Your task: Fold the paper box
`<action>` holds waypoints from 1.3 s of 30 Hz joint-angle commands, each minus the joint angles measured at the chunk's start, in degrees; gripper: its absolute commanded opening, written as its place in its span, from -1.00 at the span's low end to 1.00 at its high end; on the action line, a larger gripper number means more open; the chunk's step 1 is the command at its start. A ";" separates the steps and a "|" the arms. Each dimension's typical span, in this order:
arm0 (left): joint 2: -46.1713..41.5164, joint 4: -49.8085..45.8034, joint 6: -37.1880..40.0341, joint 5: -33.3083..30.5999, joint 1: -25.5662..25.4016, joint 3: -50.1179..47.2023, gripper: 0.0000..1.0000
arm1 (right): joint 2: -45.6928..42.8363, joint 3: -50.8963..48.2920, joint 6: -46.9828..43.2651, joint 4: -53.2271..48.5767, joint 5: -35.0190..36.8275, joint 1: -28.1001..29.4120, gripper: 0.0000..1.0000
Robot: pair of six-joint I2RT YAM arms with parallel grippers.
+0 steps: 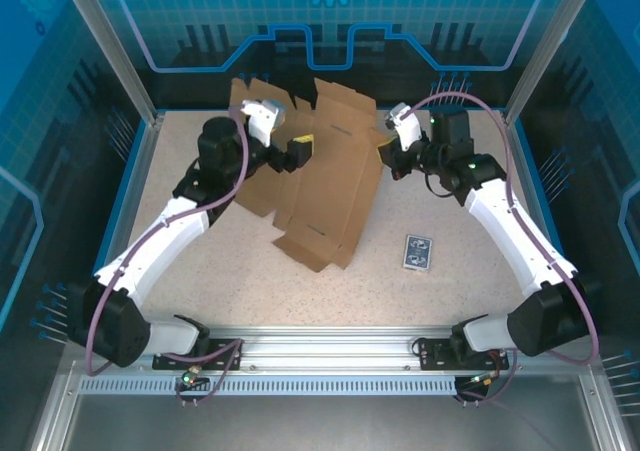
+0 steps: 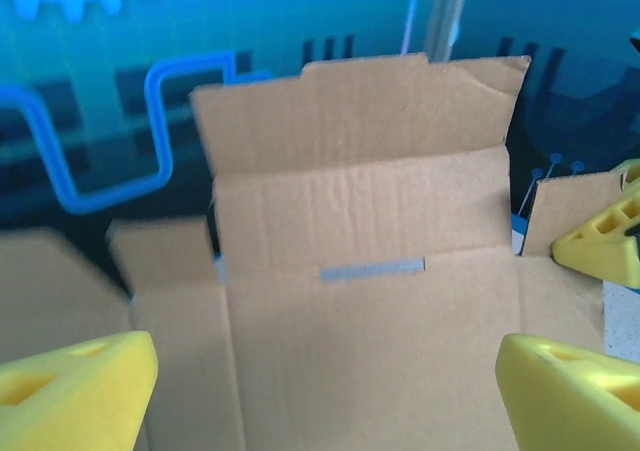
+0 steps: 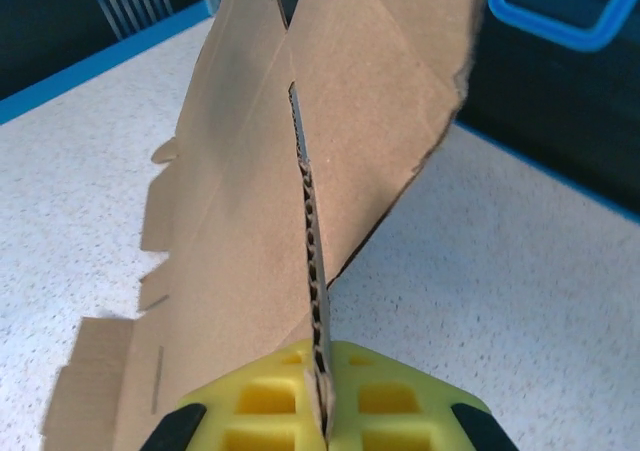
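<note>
The paper box is a flat brown die-cut cardboard sheet, partly raised off the table at its far right side. My right gripper is shut on the sheet's right edge. In the right wrist view the corrugated edge stands upright, pinched between the yellow fingers. My left gripper hovers over the sheet's upper left part, open. In the left wrist view its yellow fingertips stand wide apart with the cardboard panel behind them and nothing between them. A rear flap stands up.
A small blue-patterned card pack lies on the speckled table right of the sheet. Blue enclosure walls close off the back and sides. The right gripper's yellow fingers show at the right edge of the left wrist view.
</note>
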 commanded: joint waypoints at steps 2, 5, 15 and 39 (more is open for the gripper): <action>3.18 -16.22 22.49 6.24 -0.28 13.54 0.82 | -1.28 5.93 -10.28 -9.57 -7.22 -0.70 -0.94; 5.09 -24.67 28.35 6.68 -0.21 21.43 0.85 | -0.71 8.35 -11.98 -11.55 -8.04 -0.79 -0.94; 10.49 -41.63 39.78 7.70 -0.31 36.01 0.79 | 1.71 14.00 -15.20 -15.06 -11.68 -0.49 -0.95; 18.13 -61.65 43.62 15.84 0.22 53.74 -1.00 | 3.91 17.98 -17.05 -13.02 -10.59 0.52 -0.45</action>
